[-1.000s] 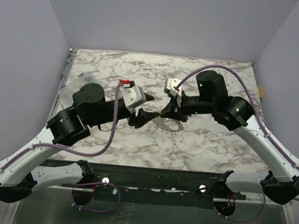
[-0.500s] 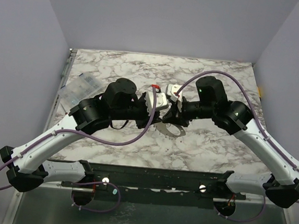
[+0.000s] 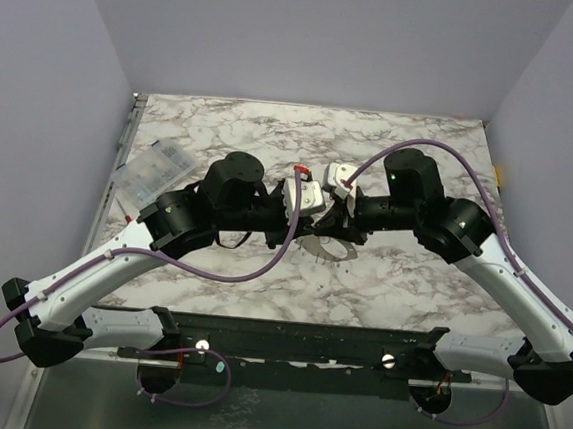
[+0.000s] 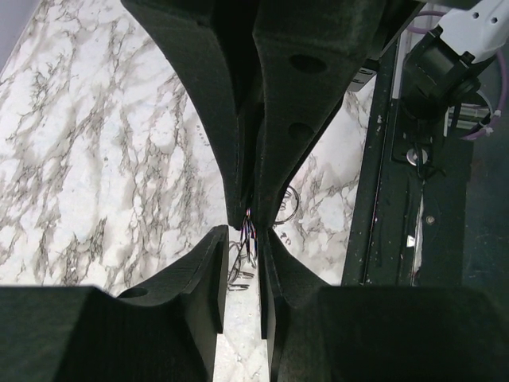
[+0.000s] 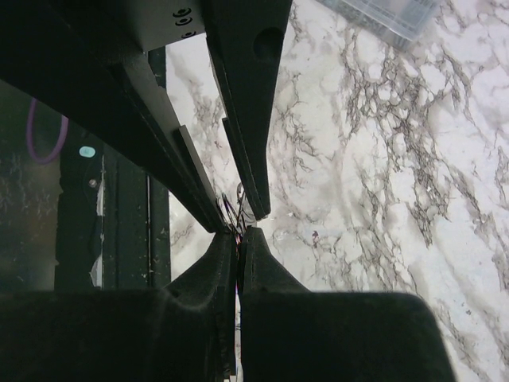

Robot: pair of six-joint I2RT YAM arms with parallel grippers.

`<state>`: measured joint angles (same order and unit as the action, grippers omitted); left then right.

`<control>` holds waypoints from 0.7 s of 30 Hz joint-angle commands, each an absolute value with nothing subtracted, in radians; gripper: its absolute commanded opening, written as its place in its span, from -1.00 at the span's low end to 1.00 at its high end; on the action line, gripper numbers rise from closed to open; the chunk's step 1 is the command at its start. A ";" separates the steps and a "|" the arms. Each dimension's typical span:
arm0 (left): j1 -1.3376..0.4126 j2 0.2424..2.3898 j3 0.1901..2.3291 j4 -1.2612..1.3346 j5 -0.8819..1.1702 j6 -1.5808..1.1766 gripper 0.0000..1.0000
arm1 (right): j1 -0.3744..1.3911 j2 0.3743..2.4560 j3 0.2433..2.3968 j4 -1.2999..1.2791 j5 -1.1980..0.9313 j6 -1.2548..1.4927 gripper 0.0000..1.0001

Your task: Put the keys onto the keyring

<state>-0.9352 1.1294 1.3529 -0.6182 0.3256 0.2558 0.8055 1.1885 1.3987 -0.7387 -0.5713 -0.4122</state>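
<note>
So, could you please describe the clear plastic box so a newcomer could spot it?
Start at the marble table's left edge, beside the left arm. The clear plastic box lies there, flat, rectangular and see-through, unlike the thin grey keyring held up between the grippers.

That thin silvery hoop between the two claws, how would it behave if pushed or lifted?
Probably light: the keyring looks thin-walled, so a nudge might slide it across the smooth marble table if it lay there. Being a hoop, it could roll if stood on edge, and its thin rim may be hard to pinch.
</note>
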 commanded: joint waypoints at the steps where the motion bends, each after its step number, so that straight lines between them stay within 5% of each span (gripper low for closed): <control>1: -0.932 1.115 1.335 -0.555 0.341 0.268 -0.55 | 0.813 1.161 1.400 -0.706 -0.630 -0.400 -0.99; 4: -0.932 1.119 1.328 -0.555 0.340 0.271 -0.65 | 0.813 1.145 1.408 -0.699 -0.658 -0.400 -0.99; 7: -0.931 1.120 1.325 -0.555 0.334 0.273 -1.00 | 0.813 1.134 1.410 -0.698 -0.661 -0.400 -0.99; 15: -0.931 1.100 1.322 -0.544 0.279 0.283 -1.00 | 0.813 1.102 1.393 -0.680 -0.653 -0.396 -0.99; 18: -0.931 1.076 1.309 -0.511 0.259 0.294 -1.00 | 0.813 1.079 1.381 -0.664 -0.648 -0.398 -0.76; 21: -0.931 1.040 1.274 -0.461 0.253 0.303 -1.00 | 0.813 1.066 1.379 -0.659 -0.654 -0.395 -0.28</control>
<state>-0.9447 1.0885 1.3193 -0.5312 0.3439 0.2661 0.8032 1.1206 1.3808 -0.7010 -0.5781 -0.4072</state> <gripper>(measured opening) 0.017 0.261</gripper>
